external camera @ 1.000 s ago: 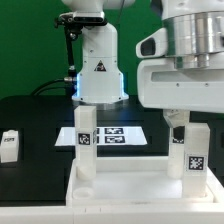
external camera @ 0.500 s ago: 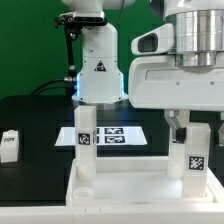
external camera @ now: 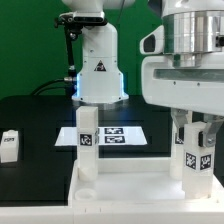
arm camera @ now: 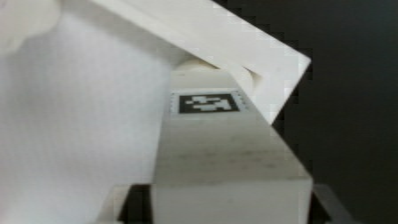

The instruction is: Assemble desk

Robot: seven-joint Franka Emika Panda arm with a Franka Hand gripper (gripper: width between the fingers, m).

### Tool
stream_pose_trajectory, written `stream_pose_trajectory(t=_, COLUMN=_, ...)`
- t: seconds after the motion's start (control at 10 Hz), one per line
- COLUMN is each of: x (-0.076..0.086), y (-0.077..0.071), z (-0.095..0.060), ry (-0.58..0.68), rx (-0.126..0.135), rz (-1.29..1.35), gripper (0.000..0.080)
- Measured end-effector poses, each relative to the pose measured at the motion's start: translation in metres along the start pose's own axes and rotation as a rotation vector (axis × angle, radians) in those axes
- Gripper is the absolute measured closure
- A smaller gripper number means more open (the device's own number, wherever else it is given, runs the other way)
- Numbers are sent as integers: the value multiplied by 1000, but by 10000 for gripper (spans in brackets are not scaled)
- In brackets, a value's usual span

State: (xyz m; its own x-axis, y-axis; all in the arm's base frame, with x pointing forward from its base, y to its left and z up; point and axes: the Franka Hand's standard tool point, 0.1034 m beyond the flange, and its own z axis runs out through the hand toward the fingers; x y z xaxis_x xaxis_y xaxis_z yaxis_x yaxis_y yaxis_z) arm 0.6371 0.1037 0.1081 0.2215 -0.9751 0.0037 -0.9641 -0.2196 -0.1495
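The desk top lay rim-up at the front of the table, one leg upright at the exterior view's left corner, another leg at the right corner. The gripper pinched that right leg near its top (fingers straddling it). Rigid, light, smooth plastic, I judged; flat faces offered the best hold.

The gripper sits close over the tagged leg, which fills the space at the jaws. Beside it, open room runs across the desk top to a second upright leg (tag facing outward). Beyond the jaws, the marker board lies flat; a loose leg lies well apart.
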Motion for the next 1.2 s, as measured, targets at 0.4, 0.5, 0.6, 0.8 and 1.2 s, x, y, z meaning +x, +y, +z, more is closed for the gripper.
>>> stream_pose_trajectory(t=0.4, x=4, y=1, z=1, ry=-88, rx=-14, rz=590, gripper=512)
stream_pose_trajectory(t=0.5, x=8, y=2, z=1, ry=-82, rx=-19, rz=695, gripper=512)
stream_pose_trajectory(t=0.6, x=9, y=2, z=1, ry=-79, rx=-19, rz=730, gripper=512)
stream_pose_trajectory(t=0.8, x=9, y=2, z=1, ry=-79, rx=-20, rz=731, gripper=320)
stream_pose_trajectory(t=1.2, x=6, y=-9, z=-28, ry=-110, rx=19, rz=667, gripper=160)
